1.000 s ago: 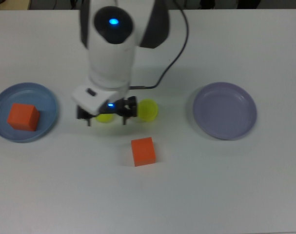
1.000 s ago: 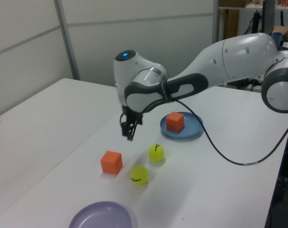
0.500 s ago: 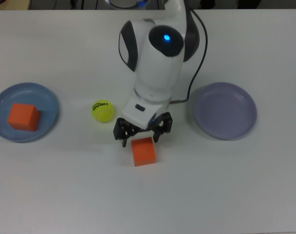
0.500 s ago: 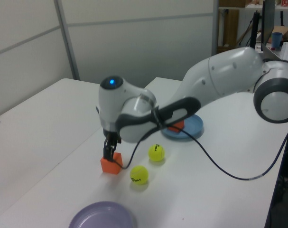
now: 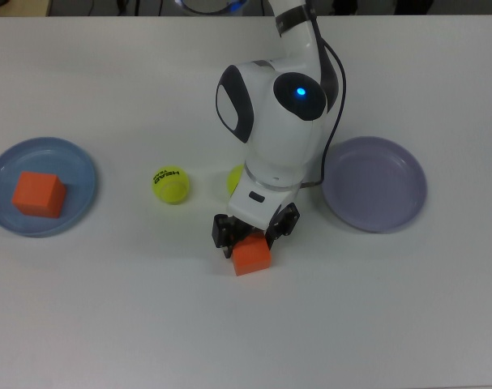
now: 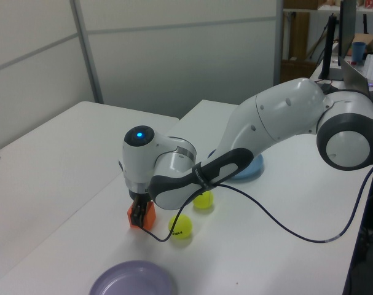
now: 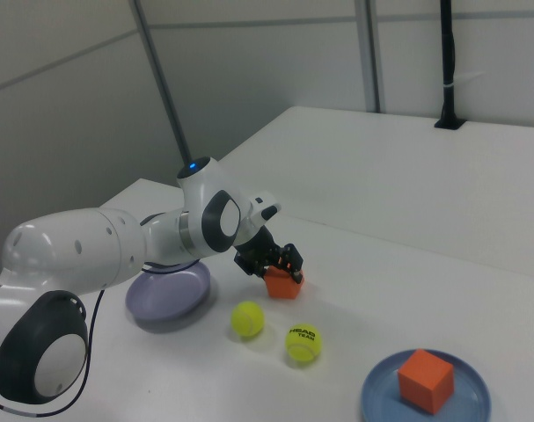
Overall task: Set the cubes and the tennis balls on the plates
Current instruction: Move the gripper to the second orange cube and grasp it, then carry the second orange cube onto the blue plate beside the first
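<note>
One orange cube (image 5: 253,257) lies on the white table, and my gripper (image 5: 251,235) is down on it with its fingers at the cube's sides, closing on it; the left view shows this cube (image 6: 142,214) on the tabletop. The second orange cube (image 5: 39,194) rests on the light blue plate (image 5: 77,162) at the top view's left. A tennis ball with black lettering (image 5: 171,184) sits left of the arm. The plain tennis ball (image 5: 234,180) is half hidden behind the arm. The lavender plate (image 5: 374,185) at the top view's right holds nothing.
The arm's white body and a black cable (image 5: 336,97) stretch from the table's far edge over the middle. In the right view, the lettered ball lies between the loose cube and the blue plate (image 7: 383,387).
The gripper swung from over the balls to the loose cube, came down and began to close on it. That cube shifted slightly to the top view's right and turned a little.
</note>
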Controlling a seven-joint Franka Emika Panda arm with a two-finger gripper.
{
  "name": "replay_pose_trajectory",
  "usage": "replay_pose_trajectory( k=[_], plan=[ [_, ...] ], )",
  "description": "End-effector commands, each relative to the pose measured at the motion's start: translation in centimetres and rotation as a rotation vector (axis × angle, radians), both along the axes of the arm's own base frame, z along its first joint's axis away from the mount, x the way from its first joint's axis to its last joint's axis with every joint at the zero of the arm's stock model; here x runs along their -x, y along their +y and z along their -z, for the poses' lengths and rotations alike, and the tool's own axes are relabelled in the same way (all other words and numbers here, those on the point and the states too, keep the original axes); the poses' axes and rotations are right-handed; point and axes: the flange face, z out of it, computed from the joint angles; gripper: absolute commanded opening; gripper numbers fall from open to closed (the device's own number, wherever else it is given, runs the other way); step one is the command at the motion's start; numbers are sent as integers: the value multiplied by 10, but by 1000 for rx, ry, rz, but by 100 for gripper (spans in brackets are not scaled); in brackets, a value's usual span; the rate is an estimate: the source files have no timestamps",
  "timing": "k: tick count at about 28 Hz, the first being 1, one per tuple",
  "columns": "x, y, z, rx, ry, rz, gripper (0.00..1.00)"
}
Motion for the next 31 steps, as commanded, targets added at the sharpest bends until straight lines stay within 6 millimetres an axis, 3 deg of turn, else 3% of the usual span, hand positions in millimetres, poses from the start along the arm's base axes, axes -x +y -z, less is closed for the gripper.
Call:
replay_pose_trajectory(
  k=[1, 4, 6, 12, 16, 21, 24, 26, 31],
  plan=[
    [0, 0, -26, -26, -53, 60, 0],
    [-1, -9, -55, -29, -84, 76, 0],
    [-1, -29, -77, -9, -84, 112, 0],
    [4, -105, -106, 116, 45, 228, 0],
    [29, -158, -117, 253, 270, 280, 0],
    [57, -215, -123, 361, 521, 310, 0],
    [56, -239, -120, 373, 534, 344, 0],
    [53, -266, -109, 383, 547, 378, 0],
    [37, -297, -86, 403, 496, 386, 0]
  ],
)
